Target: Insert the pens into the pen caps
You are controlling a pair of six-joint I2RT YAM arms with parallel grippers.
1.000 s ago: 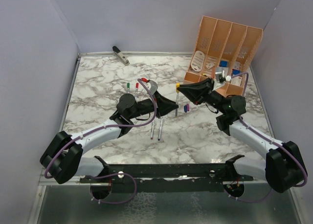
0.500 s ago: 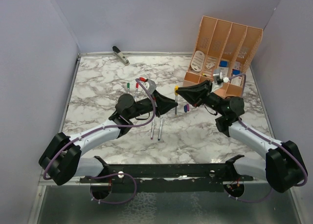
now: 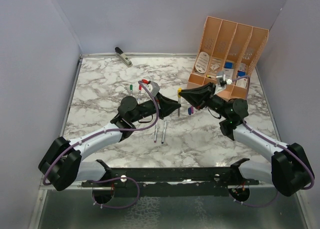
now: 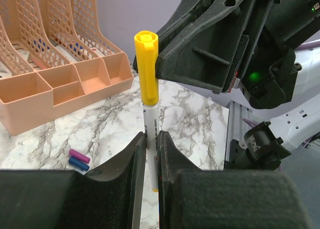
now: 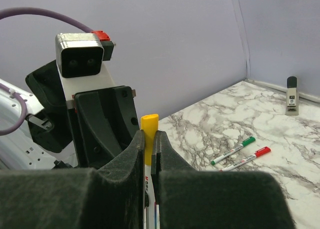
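Note:
A white pen [image 4: 150, 120] stands upright above the table, its lower barrel clamped by my left gripper [image 4: 151, 136], which is shut on it. A yellow pen cap [image 4: 146, 64] sits over the pen's upper end. My right gripper [image 5: 148, 136] is shut on that yellow cap [image 5: 149, 131]. In the top view the two grippers meet mid-table, left gripper [image 3: 174, 109] below right gripper [image 3: 184, 94]. Purple and blue caps [image 4: 79, 159] lie loose on the marble. Green [image 5: 232, 150] and red [image 5: 248, 158] capped pens lie side by side. Two more pens [image 3: 160, 132] lie near the left arm.
An orange mesh organizer [image 3: 227, 54] stands at the back right, close behind the right arm. A grey-black stapler [image 3: 123, 56] lies at the back edge. The purple and blue caps [image 3: 190, 110] lie just below the right gripper.
Both grippers have edged slightly closer together, and the yellow cap has come down a little towards the left gripper. Everything on the table lies where it was.

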